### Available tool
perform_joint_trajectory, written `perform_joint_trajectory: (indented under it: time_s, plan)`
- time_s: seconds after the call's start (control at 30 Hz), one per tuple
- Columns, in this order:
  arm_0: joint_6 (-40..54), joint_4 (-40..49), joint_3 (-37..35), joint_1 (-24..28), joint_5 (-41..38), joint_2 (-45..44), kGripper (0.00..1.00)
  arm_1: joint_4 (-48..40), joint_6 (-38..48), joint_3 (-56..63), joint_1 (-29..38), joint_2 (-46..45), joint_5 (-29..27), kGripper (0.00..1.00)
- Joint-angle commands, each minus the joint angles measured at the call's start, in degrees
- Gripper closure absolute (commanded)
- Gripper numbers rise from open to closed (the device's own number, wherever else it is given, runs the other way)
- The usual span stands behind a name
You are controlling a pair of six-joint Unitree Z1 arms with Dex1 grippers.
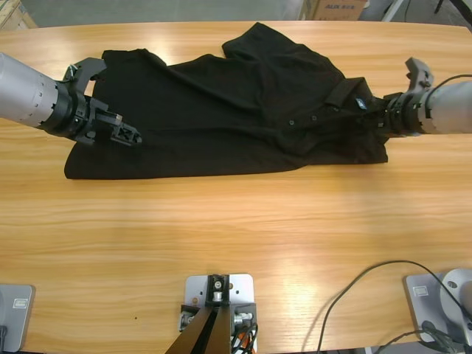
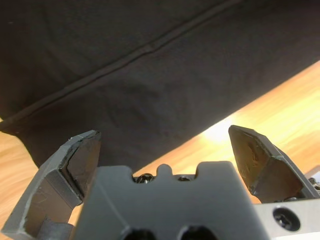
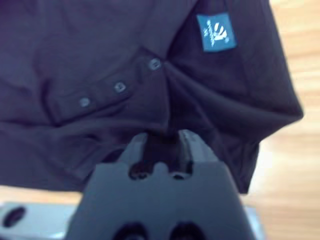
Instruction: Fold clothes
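One black polo shirt (image 1: pixel 221 118), three buttons (image 3: pixel 119 87), one blue neck label (image 3: pixel 215 31), two arms (image 1: pixel 29 96).

The high view looks down at a slant on the polo shirt (image 1: pixel 228 110) from well above. Both wrist views sit close over it, the right one facing its collar end, the left one its opposite end.

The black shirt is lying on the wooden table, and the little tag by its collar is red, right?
Not quite. The tag by the collar of the black shirt is blue, not red; the right wrist view shows it clearly. The shirt does lie on the wooden table.
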Motion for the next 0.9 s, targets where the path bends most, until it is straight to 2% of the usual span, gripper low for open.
perform_joint_trajectory:
  time_s: [0.03, 0.1, 0.2, 0.27, 0.3, 0.37, 0.43, 0.63, 0.8, 0.9]
  plan:
    - [0.3, -0.4, 1.2, -0.9, -0.9, -0.2, 0.023, 0.3, -2.7, -0.6, -1.1, 1.0, -5.9, 0.000]
    - [0.0, -0.4, 1.2, -1.1, -0.9, -0.3, 0.023, 2.2, -2.9, -0.1, -0.8, -5.3, -5.0, 0.003]
    - [-0.3, -0.2, 1.3, -1.4, -0.9, -0.5, 0.023, 5.1, -1.3, 0.1, 1.8, -14.3, 3.6, 0.023]
    - [-0.3, 0.0, 1.3, -1.6, -0.9, -0.6, 0.023, 3.9, 2.7, 1.4, 3.9, -14.9, 6.4, 0.019]
    - [-0.3, 0.0, 1.2, -1.8, -0.9, -0.6, 0.023, 1.7, 4.1, 2.4, 4.9, -14.0, 7.2, 0.035]
    - [-0.5, 0.3, 1.1, -2.0, -0.9, -0.7, 0.023, -1.7, 5.1, 3.3, 6.6, -11.0, 9.6, 0.188]
    - [-0.7, 0.6, 1.1, -2.2, -0.9, -1.0, 0.023, -4.0, 6.2, 3.5, 8.0, -7.2, 12.3, 0.393]
    - [-1.3, 1.9, 0.9, -2.9, -0.8, -2.0, 0.023, -19.1, 9.4, 9.3, 8.8, 5.2, 16.0, 0.423]
    - [-1.7, 3.4, -0.2, -2.9, -0.8, -2.6, 0.023, -37.6, 11.0, 16.8, 8.6, 14.3, 18.6, 0.441]
    - [-1.7, 3.8, -0.8, -2.9, -0.8, -2.5, 0.023, -40.3, 11.9, 18.0, 8.6, 14.5, 18.6, 0.442]
